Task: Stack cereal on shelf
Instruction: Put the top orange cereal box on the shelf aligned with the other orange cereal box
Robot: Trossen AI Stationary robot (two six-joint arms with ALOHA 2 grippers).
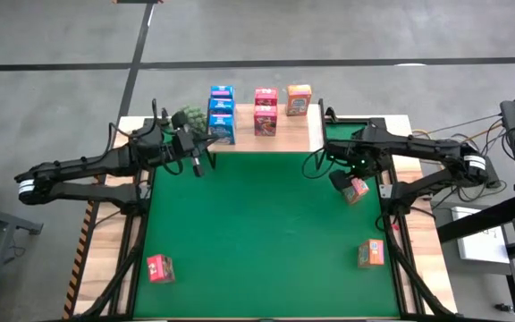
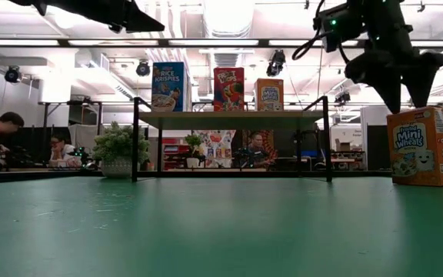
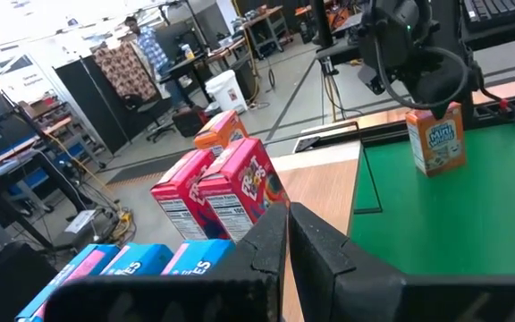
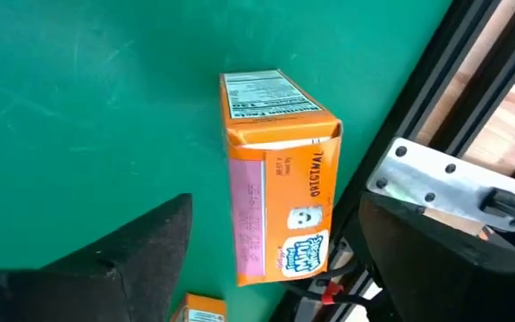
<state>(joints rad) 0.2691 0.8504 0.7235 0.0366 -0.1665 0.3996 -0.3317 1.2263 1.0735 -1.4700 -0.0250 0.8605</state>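
An orange cereal box [image 4: 280, 179] printed Mini Wheats stands upright on the green mat near the table's right edge [image 1: 357, 190]. My right gripper [image 2: 408, 104] hangs open just above it, fingers pointing down, one on each side of its top. The wooden shelf [image 2: 229, 119] at the far edge carries blue boxes [image 1: 221, 114], pink-red boxes [image 1: 265, 112] and an orange box [image 1: 299, 100]. My left gripper [image 1: 197, 165] hovers by the shelf's left end, shut and empty. A pink-red box [image 1: 160, 267] and another orange box [image 1: 371, 254] rest on the mat near the front.
A green leafy plant [image 1: 189, 119] sits at the shelf's left end, close to my left gripper. Black frame rails [image 1: 384, 192] run along the mat's right side beside the orange box. The middle of the green mat [image 1: 257, 224] is open room.
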